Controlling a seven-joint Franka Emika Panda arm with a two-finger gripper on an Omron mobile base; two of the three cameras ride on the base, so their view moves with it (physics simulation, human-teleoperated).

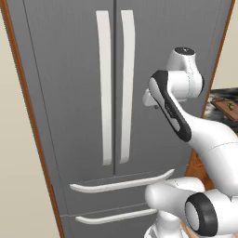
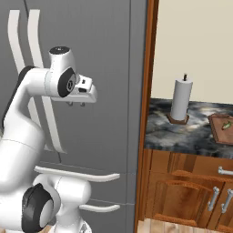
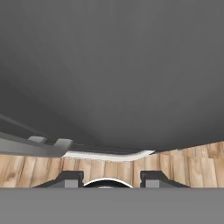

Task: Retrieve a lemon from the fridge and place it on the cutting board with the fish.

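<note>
The fridge [image 1: 83, 93] stands shut in front of the robot, a tall flat slab of matt grey with two long white curved handles [image 1: 115, 88] running side by side down the middle seam and two drawer pulls below. The lemon must be somewhere behind those doors, so I cannot tell which shelf it sits on.

The end effector [image 2: 76, 104] hangs near the right-hand door, pointing downward, clear of the handles and holding nothing; its two short fingers are held wide apart, with only air between them. From the hand's own camera the grey door fills the upper part and pale wood floor planks [image 3: 183, 166] show beneath.

Off to the right, the dark marbled desk [image 2: 182, 132] carries a white paper-towel roll [image 2: 181, 99] on a small wooden base, and well beyond it the reddish-brown cutting board [image 2: 221, 129] with a small greenish fish [image 2: 225, 126] lying on it.

I would expect the lemon to be light, firm and round, with a slightly waxy skin that may roll or slip. A pinch across its widest middle seems safest. The smooth, rigid handles look easy to hook from the side.
</note>
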